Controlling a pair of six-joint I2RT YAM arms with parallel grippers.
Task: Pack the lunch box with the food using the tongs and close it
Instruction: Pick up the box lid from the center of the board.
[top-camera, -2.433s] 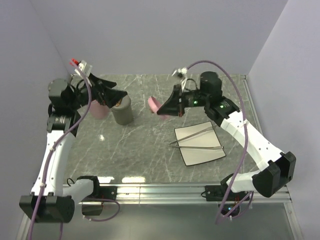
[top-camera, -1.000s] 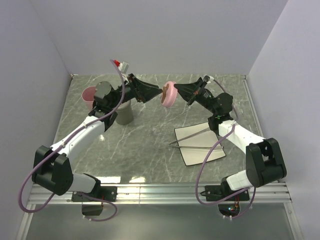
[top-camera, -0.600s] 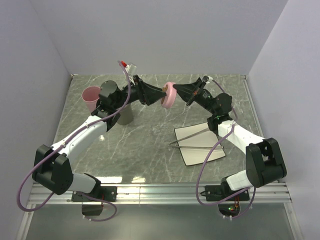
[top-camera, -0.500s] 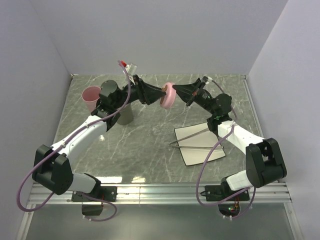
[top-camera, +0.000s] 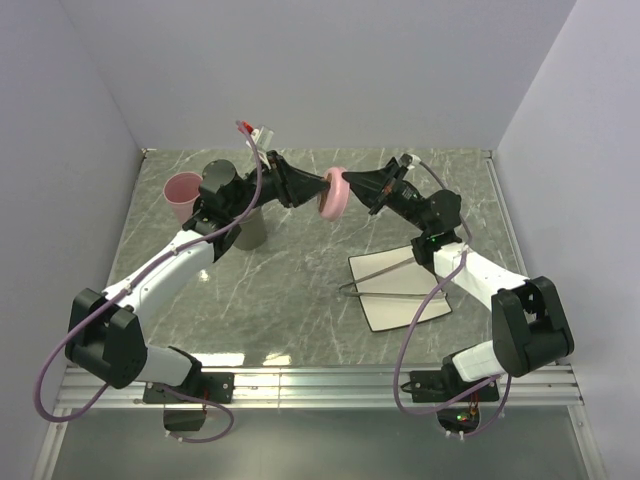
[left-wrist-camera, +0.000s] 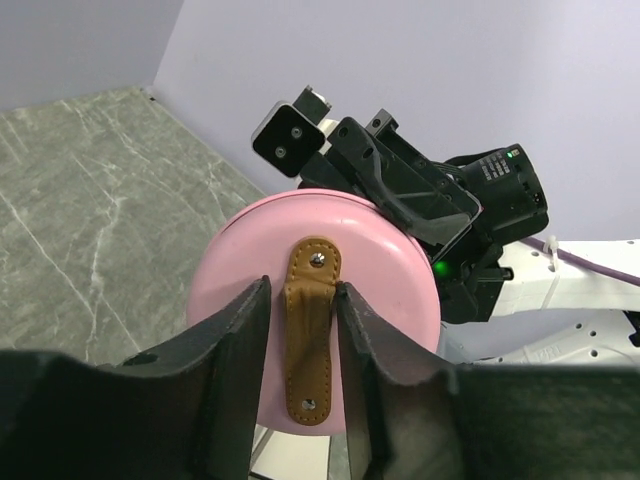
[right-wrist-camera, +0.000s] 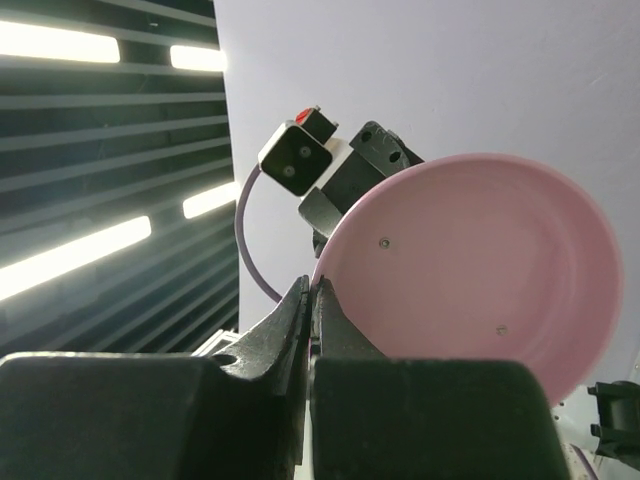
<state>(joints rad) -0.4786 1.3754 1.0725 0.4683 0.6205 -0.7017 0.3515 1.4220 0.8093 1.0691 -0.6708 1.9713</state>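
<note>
Aloft, round pink lunch box lid (top-camera: 334, 192), riveted tan leather strap (left-wrist-camera: 310, 340).

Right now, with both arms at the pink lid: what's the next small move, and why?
Probably close the left gripper fully on the brown strap of the pink lid. Its fingers straddle the strap, with a sliver of pink showing beside one, so the grip looks unfinished. The right gripper is shut on the lid's rim, holding it in the air; it should release only afterwards.
</note>
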